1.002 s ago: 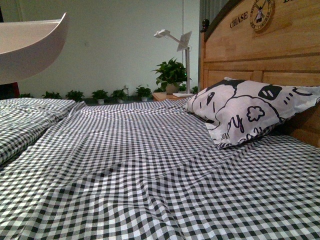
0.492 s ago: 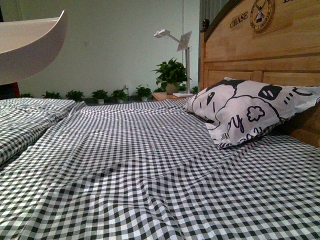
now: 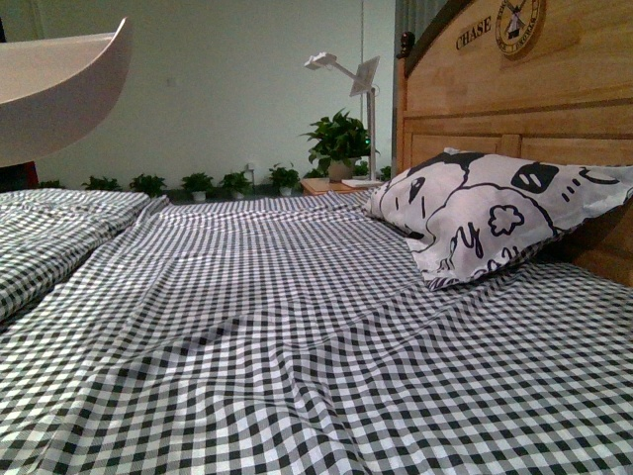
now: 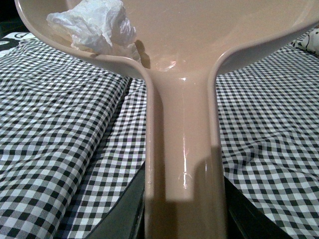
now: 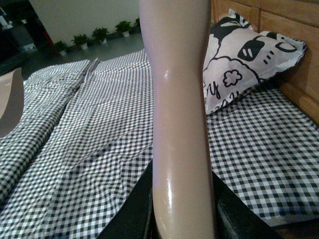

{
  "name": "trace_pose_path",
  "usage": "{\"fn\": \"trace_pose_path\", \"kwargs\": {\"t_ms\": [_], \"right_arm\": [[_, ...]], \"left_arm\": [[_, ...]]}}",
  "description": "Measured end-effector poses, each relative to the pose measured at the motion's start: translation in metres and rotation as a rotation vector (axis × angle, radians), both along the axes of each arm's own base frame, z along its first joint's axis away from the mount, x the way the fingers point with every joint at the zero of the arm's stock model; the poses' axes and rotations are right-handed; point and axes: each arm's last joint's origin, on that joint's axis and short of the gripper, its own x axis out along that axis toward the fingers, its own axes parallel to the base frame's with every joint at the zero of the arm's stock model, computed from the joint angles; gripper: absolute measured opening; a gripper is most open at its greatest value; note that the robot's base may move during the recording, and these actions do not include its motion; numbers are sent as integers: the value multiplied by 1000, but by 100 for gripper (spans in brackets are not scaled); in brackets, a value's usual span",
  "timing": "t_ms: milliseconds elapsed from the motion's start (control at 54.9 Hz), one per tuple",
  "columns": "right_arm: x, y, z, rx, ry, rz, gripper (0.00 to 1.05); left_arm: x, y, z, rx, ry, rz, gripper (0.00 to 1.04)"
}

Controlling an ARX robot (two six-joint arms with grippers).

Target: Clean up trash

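1. Front view: a bed covered by a black-and-white checked sheet (image 3: 297, 327) fills the picture; a cartoon-print pillow (image 3: 495, 213) leans against the wooden headboard (image 3: 514, 89) on the right; the curved pale edge of a dustpan (image 3: 59, 89) hangs above the sheet at the upper left; a leafy potted plant (image 3: 338, 146) and a white lamp (image 3: 361, 84) stand past the far end of the bed, with a row of small plants (image 3: 198, 184) along the wall; neither gripper shows here, and the trash is not visible from this side.

2. Left wrist view: the dustpan's handle (image 4: 182, 164) runs up from the camera into its wide bowl (image 4: 209, 30), held above the checked sheet; the trash (image 4: 97, 25), a crumpled white wad, lies inside the bowl against its wall near the rim; dark gripper parts sit on both sides of the handle's base, so the left gripper is clamped on the handle.

3. Right wrist view: a second pale handle (image 5: 180, 124) rises from the camera over the sheet, with dark gripper parts pressed on either side at its base; the right gripper grips this handle; the pillow lies beyond it by the headboard; the dustpan's edge shows at the picture's far side.
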Motion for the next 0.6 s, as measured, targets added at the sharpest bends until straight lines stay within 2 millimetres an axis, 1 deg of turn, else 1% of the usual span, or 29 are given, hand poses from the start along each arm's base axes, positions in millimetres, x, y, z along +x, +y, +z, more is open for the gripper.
{"fn": "trace_pose_path", "kwargs": {"t_ms": [601], "right_arm": [[0,0,0,0,0,0,20]], "left_arm": [[0,0,0,0,0,0,26]]}}
